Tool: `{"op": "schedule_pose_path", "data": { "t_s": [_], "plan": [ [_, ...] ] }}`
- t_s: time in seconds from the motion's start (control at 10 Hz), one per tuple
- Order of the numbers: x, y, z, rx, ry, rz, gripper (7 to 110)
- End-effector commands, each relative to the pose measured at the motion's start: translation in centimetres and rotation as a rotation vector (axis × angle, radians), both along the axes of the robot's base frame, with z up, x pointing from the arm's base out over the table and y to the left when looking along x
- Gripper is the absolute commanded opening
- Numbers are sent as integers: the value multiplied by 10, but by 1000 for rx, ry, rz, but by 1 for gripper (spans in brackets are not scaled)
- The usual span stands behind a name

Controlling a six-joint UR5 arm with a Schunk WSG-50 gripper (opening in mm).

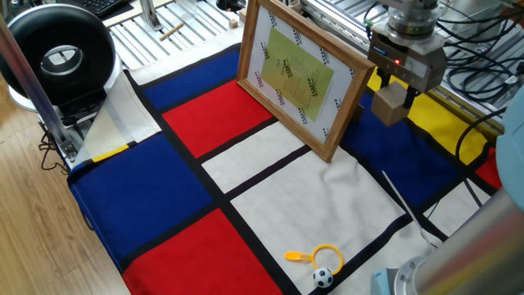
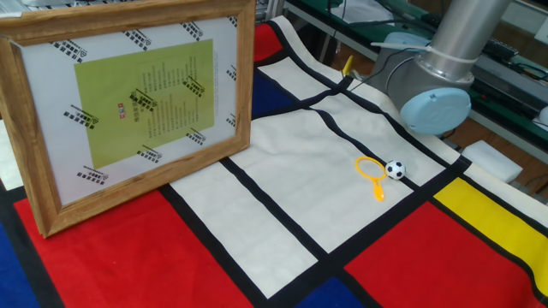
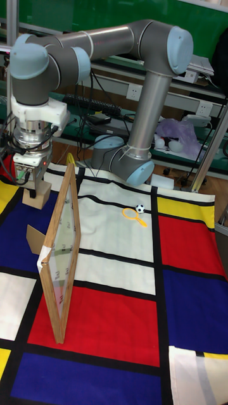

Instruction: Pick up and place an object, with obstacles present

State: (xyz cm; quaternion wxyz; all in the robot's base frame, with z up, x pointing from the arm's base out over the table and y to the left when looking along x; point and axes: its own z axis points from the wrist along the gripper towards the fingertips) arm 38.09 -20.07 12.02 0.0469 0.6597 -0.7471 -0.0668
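The small tan wooden cube (image 1: 390, 103) hangs in the air behind the right end of the framed picture (image 1: 298, 70), above the blue and yellow cloth. My gripper (image 1: 395, 92) is shut on it from above. In the tall fixed view the cube (image 3: 37, 193) sits in the gripper (image 3: 33, 185) to the left of the upright picture (image 3: 62, 253), lifted off the cloth. The other fixed view shows only the picture's front (image 2: 137, 103); cube and gripper are hidden behind it.
A yellow ring (image 1: 326, 256) and a tiny football (image 1: 323, 278) lie on the white patch near the arm's base (image 2: 432, 85). A black round device (image 1: 57, 53) stands at the far left. Cables run behind the gripper.
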Motion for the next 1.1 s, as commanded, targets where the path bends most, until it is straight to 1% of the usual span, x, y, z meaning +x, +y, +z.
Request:
{"op": "schedule_pose_path", "data": {
  "t_s": [0.0, 0.2, 0.3, 0.5, 0.6, 0.7, 1.0],
  "plan": [
    [0, 5, 11, -13, -7, -23, 7],
    [-3, 11, 14, -14, -6, -36, 7],
    [-3, 10, 15, -17, -6, -36, 7],
    [-2, 3, 14, -39, -10, -30, 7],
    [-2, -4, 14, -64, -14, -22, 7],
    [-2, -6, 14, -71, -14, -19, 7],
    [-1, -6, 14, -71, -15, -10, 7]
  ]
}}
